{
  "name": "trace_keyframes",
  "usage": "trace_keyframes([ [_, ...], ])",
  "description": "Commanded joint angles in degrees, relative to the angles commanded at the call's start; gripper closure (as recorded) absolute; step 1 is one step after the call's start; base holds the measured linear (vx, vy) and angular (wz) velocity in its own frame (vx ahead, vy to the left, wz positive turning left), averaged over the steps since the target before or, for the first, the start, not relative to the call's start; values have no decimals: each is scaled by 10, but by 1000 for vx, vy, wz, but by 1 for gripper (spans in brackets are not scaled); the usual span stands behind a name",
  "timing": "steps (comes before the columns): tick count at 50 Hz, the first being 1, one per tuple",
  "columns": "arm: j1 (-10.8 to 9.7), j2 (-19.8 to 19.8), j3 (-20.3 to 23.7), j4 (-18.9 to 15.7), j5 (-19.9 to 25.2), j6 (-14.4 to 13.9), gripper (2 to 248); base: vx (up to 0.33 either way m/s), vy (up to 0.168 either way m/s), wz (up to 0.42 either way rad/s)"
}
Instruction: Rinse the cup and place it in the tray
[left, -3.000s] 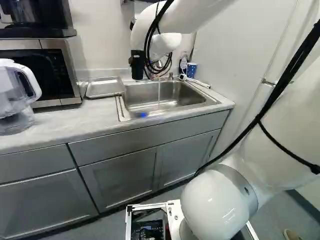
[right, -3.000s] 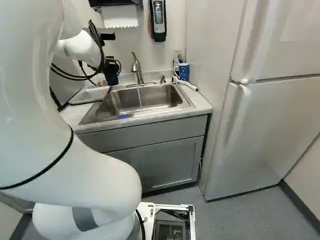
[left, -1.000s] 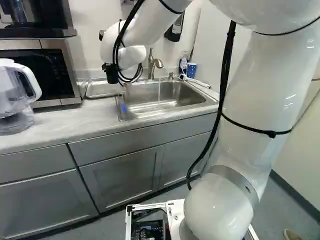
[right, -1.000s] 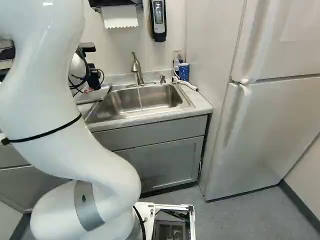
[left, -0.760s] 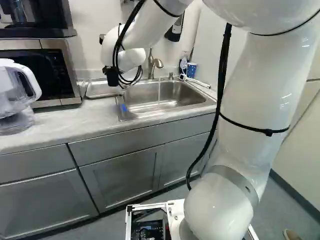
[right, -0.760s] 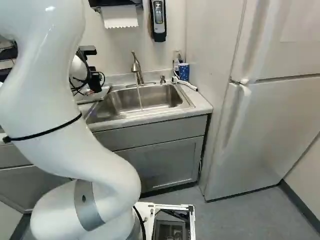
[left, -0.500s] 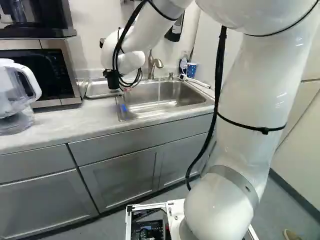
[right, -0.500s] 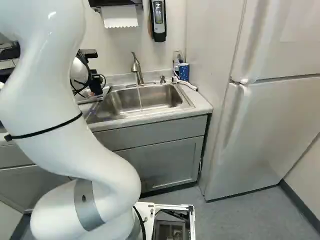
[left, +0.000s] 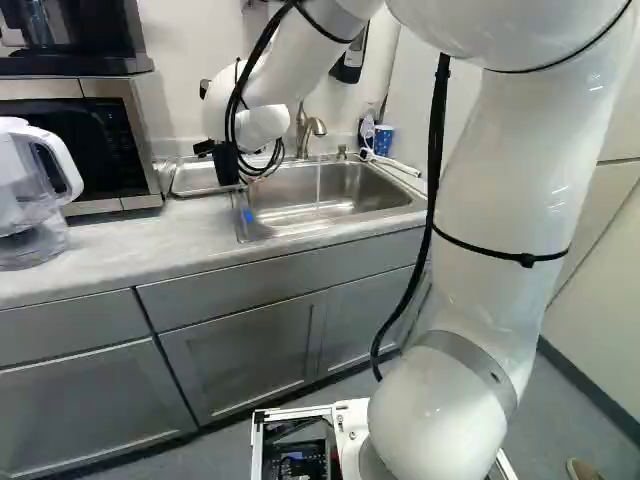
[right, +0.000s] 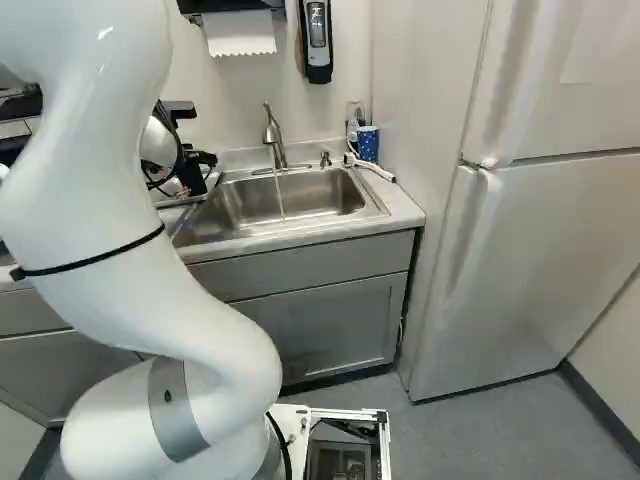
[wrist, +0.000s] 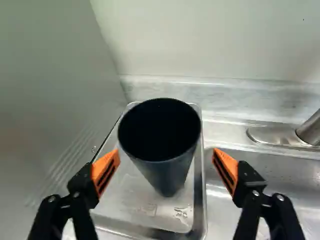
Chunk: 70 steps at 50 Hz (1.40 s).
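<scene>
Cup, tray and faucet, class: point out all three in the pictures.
Dark cup (wrist: 167, 175): wrist view, outer wall.
Metal tray (wrist: 135, 200): wrist view, bare floor.
Faucet (right: 273, 132): right base view, body.

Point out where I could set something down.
The counter between the pitcher and the sink, before the microwave, looks bare. The tray is crowded: the dark cup stands there, within the open gripper. Behind the sink, a blue cup and bottle crowd the corner.

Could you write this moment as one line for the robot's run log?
gripper: open, straddling cup | cup: upright in tray | tap: running into sink
</scene>
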<state>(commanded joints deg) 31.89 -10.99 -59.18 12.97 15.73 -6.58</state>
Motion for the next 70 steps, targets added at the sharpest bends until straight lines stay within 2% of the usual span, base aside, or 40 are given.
trace_keyframes([
  [58, 0, 39, -14, 0, 0, 0, 3, 0, 0, 0],
  [70, -8, 63, -4, -2, 0, 0, 3, 0, 0, 0],
])
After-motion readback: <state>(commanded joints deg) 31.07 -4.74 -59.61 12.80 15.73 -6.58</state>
